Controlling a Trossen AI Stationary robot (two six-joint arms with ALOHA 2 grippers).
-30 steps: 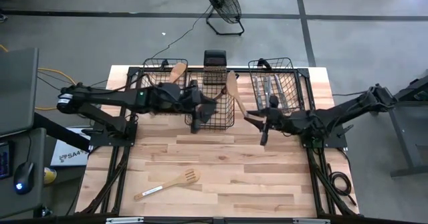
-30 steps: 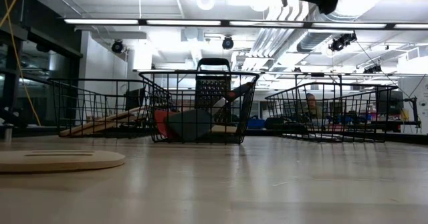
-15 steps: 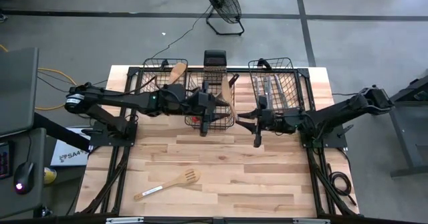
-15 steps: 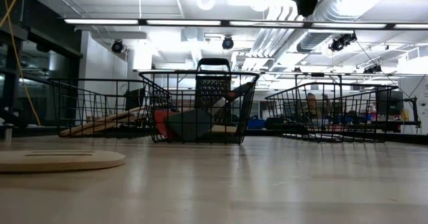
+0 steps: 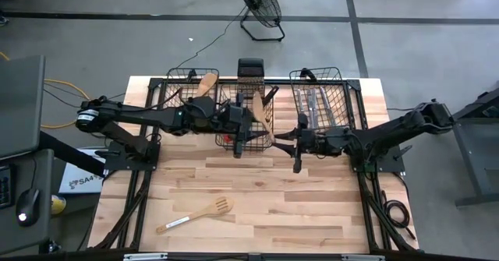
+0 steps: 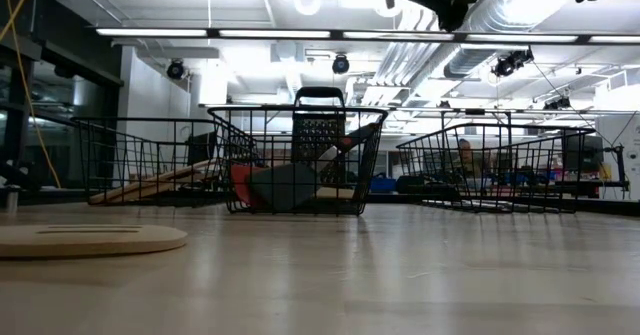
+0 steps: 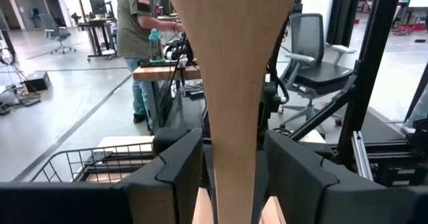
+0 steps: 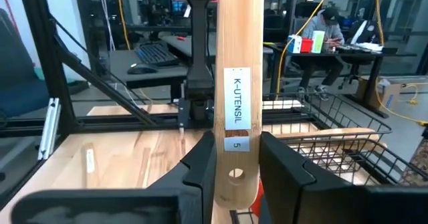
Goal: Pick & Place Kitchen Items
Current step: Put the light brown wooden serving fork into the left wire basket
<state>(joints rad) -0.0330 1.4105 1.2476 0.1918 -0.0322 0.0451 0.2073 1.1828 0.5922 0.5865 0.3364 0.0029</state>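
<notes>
On the left of the surface [image 5: 257, 191], a pale slotted wooden spatula [image 5: 196, 213] lies flat near the front edge, unmoved from a second ago. Behind it the left wire basket [image 5: 183, 82] holds a wooden spoon [image 5: 207, 82].

The left gripper [image 5: 251, 121] hangs over the middle basket [image 5: 248, 132]; a second ago it sat slightly farther left. Its fingers [image 7: 175, 167] are part open around the narrowing neck of a wooden utensil [image 5: 259, 114], which now crosses between the two grippers. A second ago that utensil stood farther right, its blade up beside the right basket, and the right gripper was farther right too.

The right gripper [image 5: 285, 138] sits just right of the middle basket, its fingers [image 8: 200, 162] closed on the same utensil's handle end. A white sticker [image 8: 235, 109] on the handle reads "K-UTENSIL" and, below it, "5".

The right basket [image 5: 320, 105] holds silver metal cutlery [image 5: 312, 104]. In the low view, the middle basket also contains a red and a dark utensil, unchanged.

At the far left, a white sheet [image 5: 78, 181] beside the surface carries lettering beginning "SA4".
</notes>
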